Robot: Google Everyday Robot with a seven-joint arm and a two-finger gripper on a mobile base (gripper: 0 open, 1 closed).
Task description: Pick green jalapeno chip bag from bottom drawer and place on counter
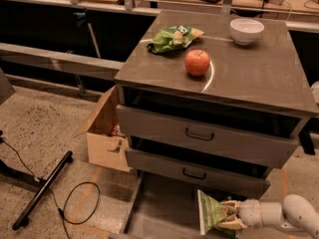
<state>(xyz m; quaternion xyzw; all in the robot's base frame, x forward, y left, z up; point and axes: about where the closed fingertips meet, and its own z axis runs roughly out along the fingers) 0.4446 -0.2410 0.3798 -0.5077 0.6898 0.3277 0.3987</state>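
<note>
The green jalapeno chip bag [210, 213] stands upright over the open bottom drawer [159, 213] at the lower middle of the camera view, showing its pale edge and green face. My gripper [230, 214] comes in from the lower right and is shut on the bag's right side, holding it just above the drawer floor. The counter [249, 68] is the cabinet's flat top above, marked with a thin white arc.
On the counter lie a lime-green bag [172, 38], a red apple [197, 62] and a white bowl [246, 30]. Two upper drawers with black handles [199, 135] stick out above the bottom drawer. A cardboard box [103, 133], a black stand and a cable [75, 203] are on the floor at left.
</note>
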